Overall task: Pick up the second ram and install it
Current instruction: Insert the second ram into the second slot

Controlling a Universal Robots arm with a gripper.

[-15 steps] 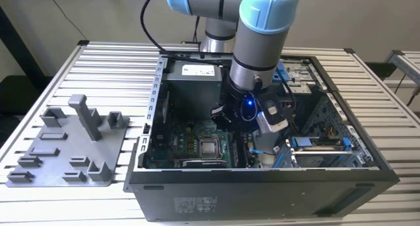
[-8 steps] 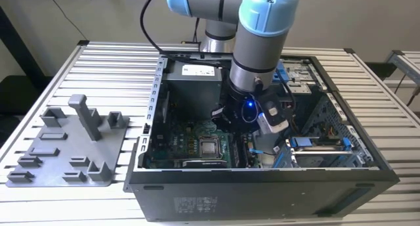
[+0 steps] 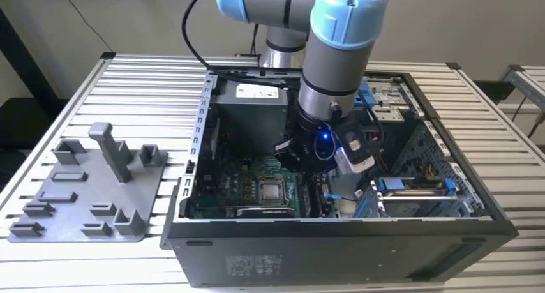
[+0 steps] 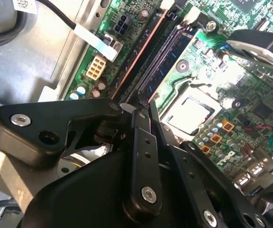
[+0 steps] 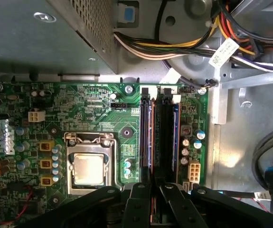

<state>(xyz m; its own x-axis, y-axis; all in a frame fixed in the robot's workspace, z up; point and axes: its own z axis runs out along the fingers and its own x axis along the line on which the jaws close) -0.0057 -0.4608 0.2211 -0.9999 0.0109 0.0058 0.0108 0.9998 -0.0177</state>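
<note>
Gripper clamped on the second ram above motherboard slots; best kept square, pressed evenly.

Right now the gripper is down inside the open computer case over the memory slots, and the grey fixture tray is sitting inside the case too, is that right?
One thing is off: the grey fixture tray lies outside the computer case, on the slatted table at the exterior view's left. The gripper is indeed inside the case over the memory slots, as both wrist views show.
</note>
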